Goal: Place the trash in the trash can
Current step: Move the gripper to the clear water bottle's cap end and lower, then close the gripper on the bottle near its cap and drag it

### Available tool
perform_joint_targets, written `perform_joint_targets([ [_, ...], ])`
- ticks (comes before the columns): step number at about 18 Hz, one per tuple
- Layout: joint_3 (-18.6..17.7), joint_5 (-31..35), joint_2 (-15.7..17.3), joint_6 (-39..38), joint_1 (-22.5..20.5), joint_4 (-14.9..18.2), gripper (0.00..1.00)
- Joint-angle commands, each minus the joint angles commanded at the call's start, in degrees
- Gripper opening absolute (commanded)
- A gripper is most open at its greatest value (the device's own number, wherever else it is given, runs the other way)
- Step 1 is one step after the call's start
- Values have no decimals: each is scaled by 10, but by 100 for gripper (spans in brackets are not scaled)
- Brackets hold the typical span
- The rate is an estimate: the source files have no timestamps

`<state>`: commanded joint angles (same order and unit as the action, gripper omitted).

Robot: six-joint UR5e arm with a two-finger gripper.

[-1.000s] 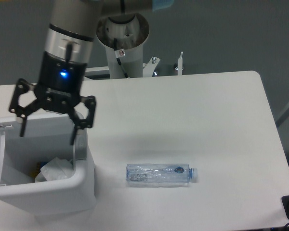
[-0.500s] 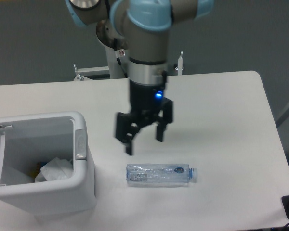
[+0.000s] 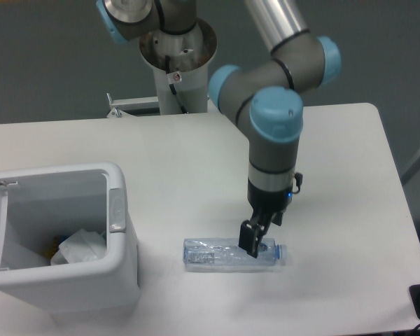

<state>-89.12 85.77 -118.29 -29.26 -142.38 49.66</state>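
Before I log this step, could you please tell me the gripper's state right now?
Gripper: down at the plastic bottle; open.

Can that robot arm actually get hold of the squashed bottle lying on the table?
Probably yes: the pincer is right over the bottle near its cap end, with nothing lying beside it to block the way.

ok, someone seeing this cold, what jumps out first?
The arm reaching down at centre right, its pincer right over the cap end of the crushed plastic bottle lying on the white table. Then the open white trash can at lower left, with a crumpled white paper wrapper inside.
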Motion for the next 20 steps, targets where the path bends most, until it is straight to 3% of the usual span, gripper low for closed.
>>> perform_joint_targets([
  [7, 9, 35, -55, -29, 1, -5, 100],
  [20, -1, 51, -69, -91, 8, -5, 100],
])
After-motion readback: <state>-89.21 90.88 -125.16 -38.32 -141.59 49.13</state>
